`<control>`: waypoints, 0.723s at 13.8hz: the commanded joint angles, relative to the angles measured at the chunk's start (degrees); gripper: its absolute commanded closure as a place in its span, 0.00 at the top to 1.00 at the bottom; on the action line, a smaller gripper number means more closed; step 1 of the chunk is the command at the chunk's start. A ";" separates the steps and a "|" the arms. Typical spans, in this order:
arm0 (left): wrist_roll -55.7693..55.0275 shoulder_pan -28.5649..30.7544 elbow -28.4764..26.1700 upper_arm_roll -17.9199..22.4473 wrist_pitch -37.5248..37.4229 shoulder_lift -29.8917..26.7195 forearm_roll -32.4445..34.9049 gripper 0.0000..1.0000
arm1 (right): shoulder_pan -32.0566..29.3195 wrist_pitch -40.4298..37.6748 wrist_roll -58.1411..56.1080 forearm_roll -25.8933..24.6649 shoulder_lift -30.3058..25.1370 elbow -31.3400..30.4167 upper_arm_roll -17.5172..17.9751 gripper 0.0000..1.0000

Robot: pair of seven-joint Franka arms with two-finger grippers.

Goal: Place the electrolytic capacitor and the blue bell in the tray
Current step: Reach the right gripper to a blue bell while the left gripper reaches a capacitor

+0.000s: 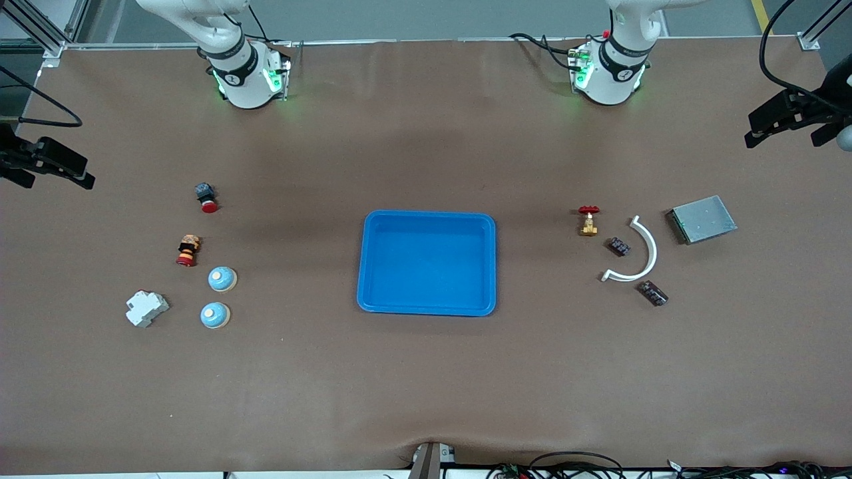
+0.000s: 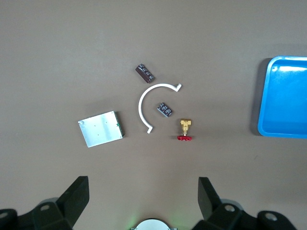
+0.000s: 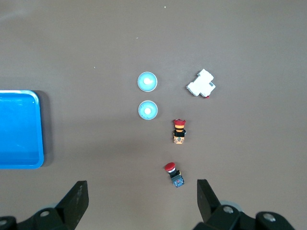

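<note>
The empty tray (image 1: 426,262) was seen mid-table, with two blue bells (image 1: 221,279) toward the right arm's end and two dark capacitors (image 1: 620,247) toward the left arm's. Both the left gripper (image 2: 144,199) and the right gripper (image 3: 143,199) were held spread, high over the table. A centred, vertical descent would be advised.

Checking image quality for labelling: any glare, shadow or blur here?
Left wrist view: white glare on the tray rim and floor. Front view: a soft dark shadow on the table above the tray, green glow at both bases. Right wrist view: even light, parts sharp.
</note>
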 commanded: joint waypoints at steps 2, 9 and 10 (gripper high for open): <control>0.91 0.31 0.32 -0.23 -0.74 -0.12 1.63 1.00 | 0.38 0.11 -0.40 -0.71 -1.16 -0.83 -0.08 1.00; -0.93 0.75 -3.27 0.13 -3.29 2.51 2.95 1.00 | 0.56 0.20 -0.40 -0.54 -1.16 -0.92 -0.08 1.00; -2.85 1.97 -4.32 0.04 -3.12 2.52 2.95 1.00 | 0.73 0.20 -0.31 -0.54 -1.16 -0.92 -0.08 1.00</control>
